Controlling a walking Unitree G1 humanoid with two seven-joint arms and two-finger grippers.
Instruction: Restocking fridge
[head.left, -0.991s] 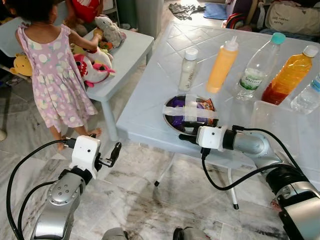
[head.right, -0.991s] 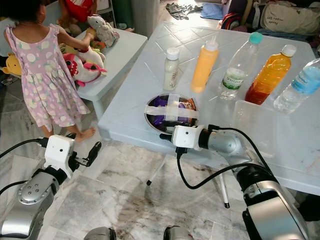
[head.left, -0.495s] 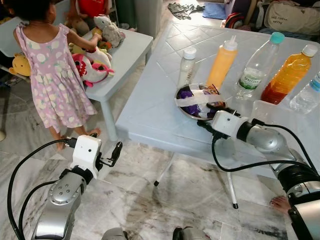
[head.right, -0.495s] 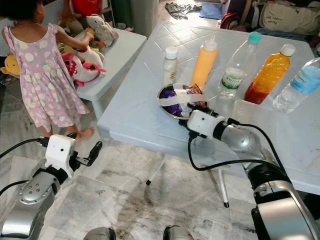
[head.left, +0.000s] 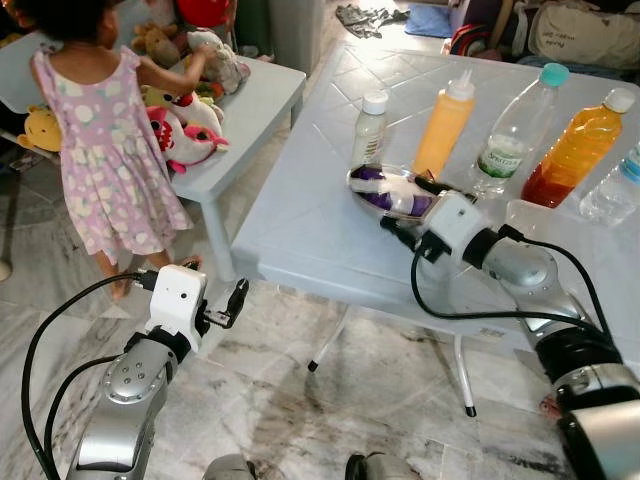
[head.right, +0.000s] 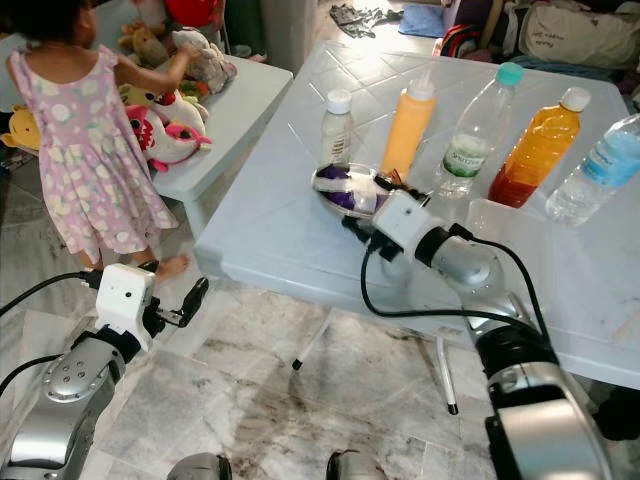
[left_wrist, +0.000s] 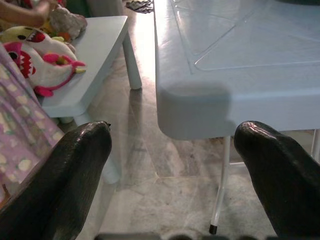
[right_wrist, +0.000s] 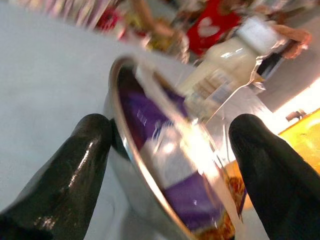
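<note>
A steel bowl (head.left: 388, 190) covered with clear film and white tape holds purple packets. It hangs tilted just above the pale blue table (head.left: 300, 230), in front of the bottles. My right gripper (head.left: 412, 210) is shut on the bowl, one finger on either side of it; in the right wrist view the fingers (right_wrist: 85, 165) flank the bowl (right_wrist: 170, 170). Low at the left my left gripper (head.left: 232, 300) stands open over the floor, nothing between its fingers (left_wrist: 75, 175).
Behind the bowl stand a white bottle (head.left: 372, 130), an orange squeeze bottle (head.left: 444, 130), a water bottle (head.left: 515, 135), an amber bottle (head.left: 575, 155) and a clear tub (head.left: 530, 215). A child (head.left: 105, 160) stands at a low table (head.left: 250, 110) with plush toys.
My right gripper has carried the bowl from the table's front edge back and up toward the bottles, and the bowl now tilts. The left arm has barely moved.
</note>
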